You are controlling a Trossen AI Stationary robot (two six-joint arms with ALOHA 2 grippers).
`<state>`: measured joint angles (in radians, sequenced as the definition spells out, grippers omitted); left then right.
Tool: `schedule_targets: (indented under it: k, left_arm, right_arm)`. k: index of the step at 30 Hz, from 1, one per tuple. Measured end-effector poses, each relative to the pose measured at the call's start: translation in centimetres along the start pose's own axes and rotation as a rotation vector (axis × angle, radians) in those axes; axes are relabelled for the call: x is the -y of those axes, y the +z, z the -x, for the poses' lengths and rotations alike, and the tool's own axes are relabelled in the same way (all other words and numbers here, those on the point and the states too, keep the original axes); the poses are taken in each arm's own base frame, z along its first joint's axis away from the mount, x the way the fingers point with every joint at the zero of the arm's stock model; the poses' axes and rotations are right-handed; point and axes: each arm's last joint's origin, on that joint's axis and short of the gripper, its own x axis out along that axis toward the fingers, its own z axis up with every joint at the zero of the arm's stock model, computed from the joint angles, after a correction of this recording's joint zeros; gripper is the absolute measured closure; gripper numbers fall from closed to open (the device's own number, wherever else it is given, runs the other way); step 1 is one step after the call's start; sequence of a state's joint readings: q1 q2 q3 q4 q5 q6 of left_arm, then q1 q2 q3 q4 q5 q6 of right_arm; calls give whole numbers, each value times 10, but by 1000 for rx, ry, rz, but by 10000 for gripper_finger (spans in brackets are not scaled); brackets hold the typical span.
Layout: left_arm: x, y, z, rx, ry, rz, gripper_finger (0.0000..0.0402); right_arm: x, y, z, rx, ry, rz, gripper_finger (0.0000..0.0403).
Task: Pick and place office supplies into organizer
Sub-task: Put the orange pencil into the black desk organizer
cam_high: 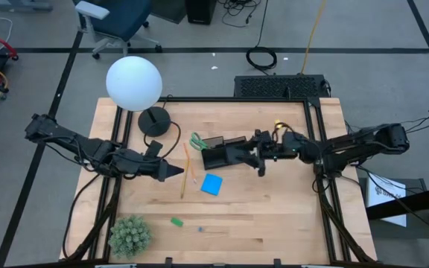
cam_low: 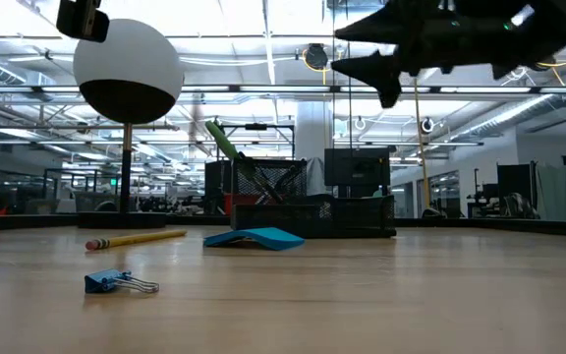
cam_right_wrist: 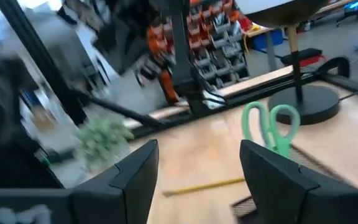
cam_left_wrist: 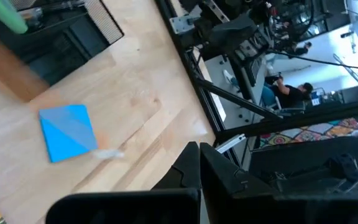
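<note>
Right gripper [cam_high: 261,154] hovers above the organizer [cam_high: 226,154] with its fingers [cam_right_wrist: 272,177] about half open and nothing between them. Green-handled scissors [cam_high: 197,141] stand in the organizer's end toward the lamp base [cam_high: 154,121]. Just beside the organizer, on its plant-ball side, lies the blue note pad [cam_high: 212,184], with a pencil [cam_high: 185,170] lying between the note pad and the left gripper [cam_high: 179,173], whose fingers are closed on nothing. Farther from the organizer, near the fuzzy plant ball [cam_high: 129,235], sit a green eraser [cam_high: 176,221] and a tiny blue clip [cam_low: 119,283]. Bare wood lies open between the organizer and the table's [cam_high: 289,216] near edge. No writing is legible.
</note>
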<state>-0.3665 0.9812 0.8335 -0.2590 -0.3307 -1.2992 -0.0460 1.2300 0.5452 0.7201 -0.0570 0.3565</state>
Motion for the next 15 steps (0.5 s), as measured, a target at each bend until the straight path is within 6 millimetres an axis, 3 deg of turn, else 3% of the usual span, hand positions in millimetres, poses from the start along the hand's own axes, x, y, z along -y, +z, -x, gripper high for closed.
schedule_targets:
  k: [6, 15]
  left_arm:
    - [7, 3, 3, 5, -14, -32, 401]
    - [-1, 0, 4, -38, 66, -56, 401]
  right_arm:
    - [-4, 12, -7, -57, -20, 146, 186]
    - [-2, 8, -7, -107, -39, 84, 186]
